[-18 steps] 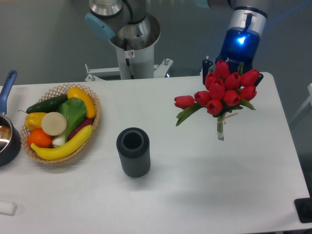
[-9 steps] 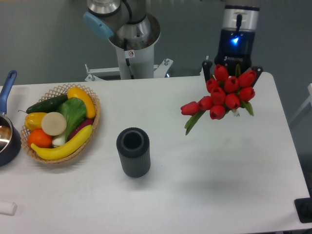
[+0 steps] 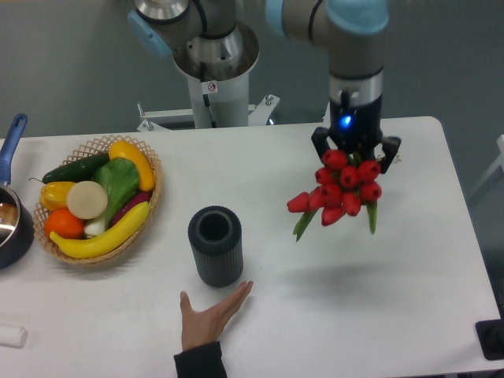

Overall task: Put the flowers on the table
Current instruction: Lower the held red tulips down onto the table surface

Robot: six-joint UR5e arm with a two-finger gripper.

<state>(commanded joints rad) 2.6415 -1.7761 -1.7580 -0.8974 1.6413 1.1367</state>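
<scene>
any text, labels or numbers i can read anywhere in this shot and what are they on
None can be read.
Small white sticker with a red mark on the robot base column: too small and blurred to read.
Gripper holding the flowers: only a blue light shows, no lettering.
Dark ribbed cylinder, basket and table: no markings visible.

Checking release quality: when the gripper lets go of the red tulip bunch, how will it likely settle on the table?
The flowers are held with their blooms facing the camera, so they probably flop onto their side rather than stand. One tulip sticks out sideways, suggesting bendy stems. The bunch looks light and might shift slightly on the smooth table.
</scene>
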